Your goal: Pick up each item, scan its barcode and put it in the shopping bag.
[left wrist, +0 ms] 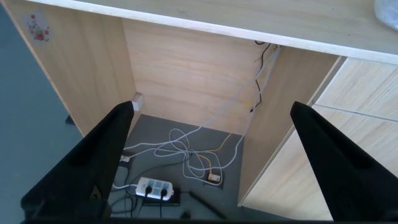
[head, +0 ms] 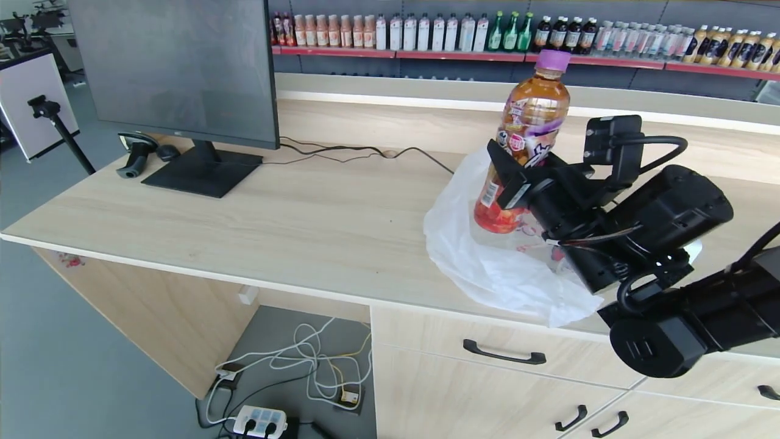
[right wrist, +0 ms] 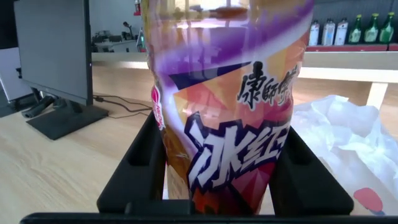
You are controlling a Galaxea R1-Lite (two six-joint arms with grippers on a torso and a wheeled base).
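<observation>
Counted at the counter: one bottle, one shopping bag, one monitor, one scanner. Below, near: one power strip, four drawer handles.

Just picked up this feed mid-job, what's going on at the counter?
The right gripper is shut on a purple-capped drink bottle, holding it upright at the white shopping bag that lies on the counter. The left gripper is open and empty, just out past the counter edge. The handheld scanner sits beside the monitor.
</observation>
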